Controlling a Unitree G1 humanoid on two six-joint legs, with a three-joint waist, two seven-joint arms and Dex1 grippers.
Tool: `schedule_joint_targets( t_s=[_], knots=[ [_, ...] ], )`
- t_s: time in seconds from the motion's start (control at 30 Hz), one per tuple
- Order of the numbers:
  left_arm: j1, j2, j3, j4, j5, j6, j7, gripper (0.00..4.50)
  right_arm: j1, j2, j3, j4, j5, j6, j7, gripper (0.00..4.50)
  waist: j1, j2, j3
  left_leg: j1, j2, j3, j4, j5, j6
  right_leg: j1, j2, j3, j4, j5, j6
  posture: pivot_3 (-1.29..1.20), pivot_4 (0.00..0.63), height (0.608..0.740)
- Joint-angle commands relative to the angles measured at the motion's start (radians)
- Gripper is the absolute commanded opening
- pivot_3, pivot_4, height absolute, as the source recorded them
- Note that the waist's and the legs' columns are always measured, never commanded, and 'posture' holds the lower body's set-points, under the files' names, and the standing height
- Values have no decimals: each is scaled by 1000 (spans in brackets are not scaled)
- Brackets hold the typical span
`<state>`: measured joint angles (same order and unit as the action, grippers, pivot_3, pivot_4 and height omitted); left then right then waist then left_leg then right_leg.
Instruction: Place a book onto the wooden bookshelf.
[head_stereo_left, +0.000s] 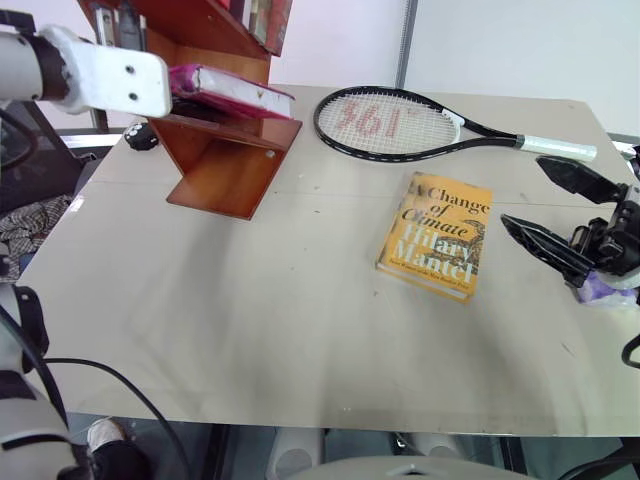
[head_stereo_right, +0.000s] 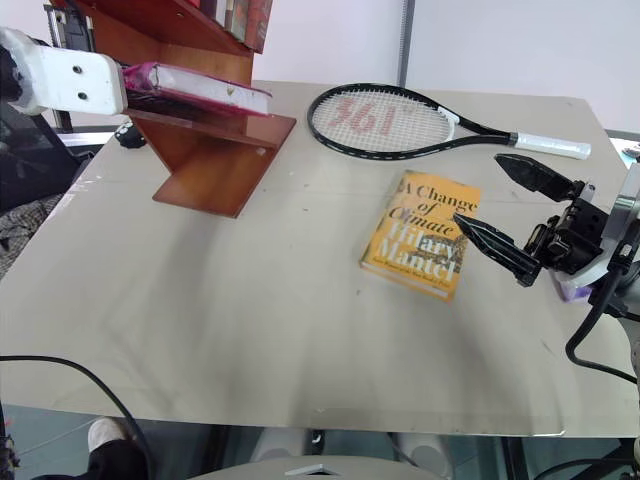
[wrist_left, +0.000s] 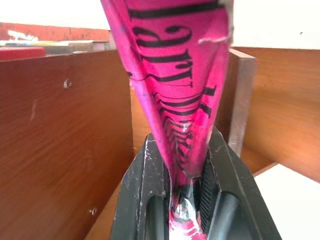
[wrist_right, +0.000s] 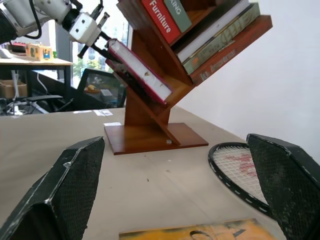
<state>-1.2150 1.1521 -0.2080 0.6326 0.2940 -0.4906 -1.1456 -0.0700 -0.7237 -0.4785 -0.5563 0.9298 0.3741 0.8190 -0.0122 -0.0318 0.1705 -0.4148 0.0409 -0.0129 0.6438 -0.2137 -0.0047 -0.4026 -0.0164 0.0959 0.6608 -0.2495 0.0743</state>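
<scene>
Pink book (head_stereo_left: 232, 92) pinched tight in left gripper (wrist_left: 186, 200), lying on a slanted board of the wooden bookshelf (head_stereo_left: 225, 165) at the table's (head_stereo_left: 250, 330) far left corner. Black fingers (wrist_left: 145, 195) squeezing the cover from both sides. Right gripper (head_stereo_right: 505, 215) wide open, holding nothing, hanging above the table's right edge. Yellow-orange book (head_stereo_left: 436, 236) flat on the table just beside it. Black racket (head_stereo_left: 400, 124) lying past that book. More books (wrist_right: 210, 35) stacked higher up the shelf.
</scene>
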Motion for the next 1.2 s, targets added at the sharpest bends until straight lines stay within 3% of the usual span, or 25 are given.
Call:
schedule_joint_targets(
  t_s=[0.03,0.3,0.33,0.4,0.43,0.5,0.57,0.6,0.73,0.87,0.97,1.07,1.13,1.2],
  knots=[
    [-29,-4,-35,121,65,-40,4,162,19,0,-54,-70,12,-23,-26,4500,-1,1,-1,0,0,0,1,0,0,0,0,0,1,-1,2,0,150,740],
    [-63,-26,-33,190,45,-19,-60,162,62,3,-68,-97,20,-32,-40,4500,-7,4,-3,8,1,2,4,0,0,8,0,1,2,-1,-3,0,150,740],
    [-64,-21,-28,188,43,-16,-62,1193,66,3,-71,-98,22,-32,-39,4500,-7,4,-3,8,1,3,4,0,0,8,0,1,2,-1,-3,0,150,740],
    [-63,-7,-12,178,30,-10,-67,2010,70,2,-71,-96,26,-33,-34,4500,-9,4,-2,8,1,3,4,0,0,8,0,2,2,-1,-3,0,150,740],
    [-61,1,1,169,20,-11,-63,2192,68,1,-69,-93,28,-33,-31,4500,-10,3,-2,7,2,3,4,0,0,7,1,2,2,-1,-3,0,150,740],
    [-50,10,32,143,-25,-2,-78,3335,60,-2,-65,-85,29,-33,-28,4500,-11,1,-2,2,4,2,6,0,0,3,2,1,1,0,-1,0,150,740],
    [-6,19,88,52,-156,95,-184,4335,47,-6,-59,-77,31,-31,-27,4500,-11,1,-1,-4,3,2,6,0,0,-1,1,1,0,3,-2,0,150,740],
    [25,29,116,-10,-223,154,-242,4474,42,-7,-58,-73,32,-29,-26,4500,-13,1,-1,-6,3,2,6,0,0,-2,1,1,0,2,-1,0,150,740],
    [121,88,226,-341,-481,562,-394,4474,16,-16,-51,-44,40,-22,-3,4500,-19,0,-1,-18,2,-1,6,-1,0,-12,0,-2,0,1,0,0,150,740],
    [106,103,305,-652,-803,1138,-366,4474,-14,-22,-35,6,28,-29,39,4500,-21,0,0,-17,2,-2,6,-1,1,-11,0,-4,0,1,0,0,150,740],
    [124,42,394,-802,-1016,1403,-244,4474,-15,-23,-44,42,17,-39,79,4500,-25,0,0,-14,1,-3,6,-1,1,-9,0,-3,1,-1,3,0,150,740],
    [180,-95,471,-899,-1097,1489,-34,4474,13,-20,-61,53,4,-46,101,4500,-23,2,-1,-11,1,-3,8,0,1,-6,0,-3,2,-2,4,0,150,740],
    [281,-238,511,-983,-1117,1468,115,4474,43,-14,-70,52,-7,-50,103,4500,-23,4,-1,-2,1,-4,8,0,1,3,0,-3,2,-2,4,0,150,740],
    [385,-316,516,-1048,-1123,1460,194,4474,73,-11,-76,44,-19,-54,100,4500,-23,5,-1,2,1,-4,7,0,1,7,0,-3,1,-2,4,0,150,740]
  ],
)
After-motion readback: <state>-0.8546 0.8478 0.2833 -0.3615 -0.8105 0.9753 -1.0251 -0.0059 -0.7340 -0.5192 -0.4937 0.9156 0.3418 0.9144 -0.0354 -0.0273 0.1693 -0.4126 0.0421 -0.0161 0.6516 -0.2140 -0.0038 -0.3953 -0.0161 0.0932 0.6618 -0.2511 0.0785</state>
